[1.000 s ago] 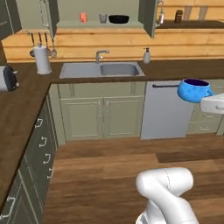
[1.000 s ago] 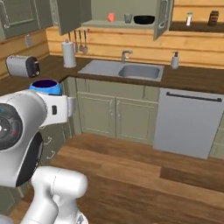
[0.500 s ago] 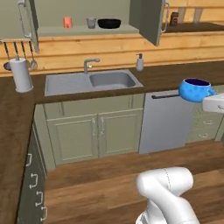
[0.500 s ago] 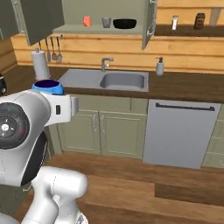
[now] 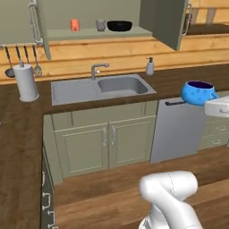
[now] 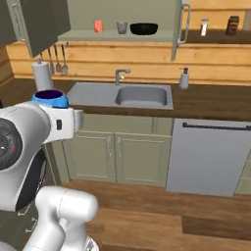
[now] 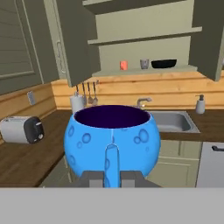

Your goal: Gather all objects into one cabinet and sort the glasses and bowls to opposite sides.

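While the gripper [image 7: 112, 177] is clamped on the handle of the one blue bowl [image 7: 112, 139], the bowl sits upright straight ahead of the fingers, its dark inside showing from above. In the left base view the bowl [image 5: 198, 92] hangs in the air at the end of the white hand, out in front of the counter [image 5: 188, 78]; in the right base view the bowl [image 6: 50, 98] peeks over the top of the arm.

Far ahead of the gripper and above it, the cabinet [image 7: 144, 69] stands with both of its doors swung wide. Three things stand on its lower shelf in a row: one orange-red cup [image 7: 124, 65] at the left, one grey mug [image 7: 144, 64] just right of it, and one black dish [image 7: 164, 64] right of the mug. The left base view shows the same three, cup [image 5: 74, 25], mug [image 5: 101, 25] and dish [image 5: 119, 26], the mug and dish close together and the cup apart from them. The right base view gives cup [image 6: 98, 26], mug [image 6: 122, 27], dish [image 6: 143, 29].

Below the cabinet and beyond the bowl lies one sink [image 5: 100, 87] with one faucet [image 5: 98, 69]. One soap bottle [image 5: 150, 66] stands to the right of the sink, one paper-towel roll [image 5: 26, 82] to the left. Four utensils [image 7: 89, 93] hang on the wall above the roll. One toaster [image 7: 22, 129] sits on the counter to the gripper's left. One dishwasher [image 6: 209, 157] stands under the counter, right of the sink.
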